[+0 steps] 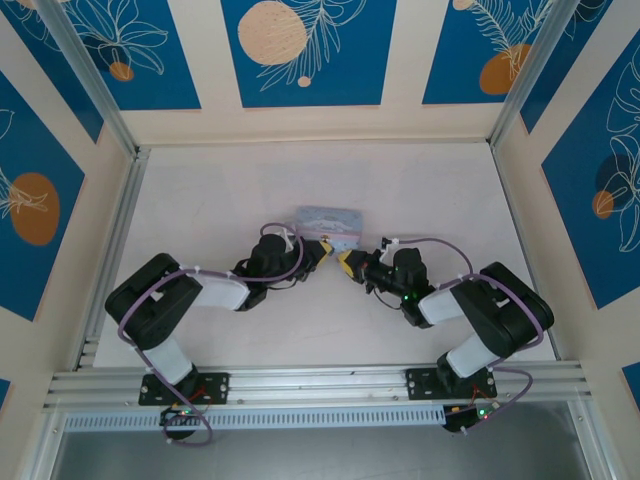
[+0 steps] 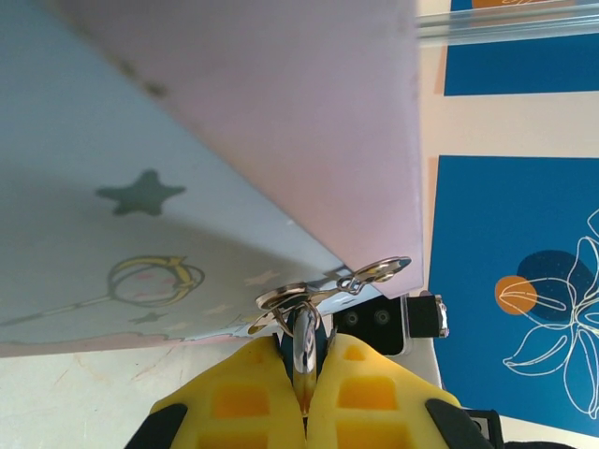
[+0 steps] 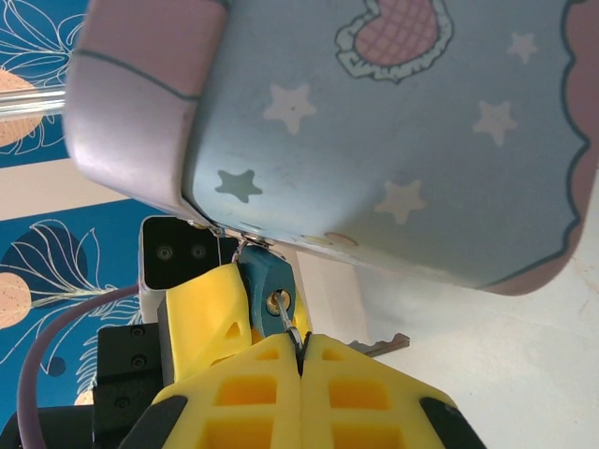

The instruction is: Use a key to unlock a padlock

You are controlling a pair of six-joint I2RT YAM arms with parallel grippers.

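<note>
A pale blue tin (image 1: 328,217) printed with stars, a checked heart and a crescent wand, pink along its edge, lies near the middle of the whitish table (image 1: 220,190). Blue wall panels (image 1: 308,50) with orange discs and white flower outlines stand around it, between aluminium rails (image 1: 320,380).

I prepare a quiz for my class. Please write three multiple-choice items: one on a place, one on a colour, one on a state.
1. Where is the padlock? A on the back wall; B at the edge of the tin; C on the rail.
2. What colour are the gripper fingers? A red; B white; C yellow.
3. How is the right gripper? A shut on the key; B wide open; C gripping the tin.
Answers: B, it sits by the tin's clasp; C, both wrist views show yellow; A, its fingers pinch the key entering the padlock.
</note>
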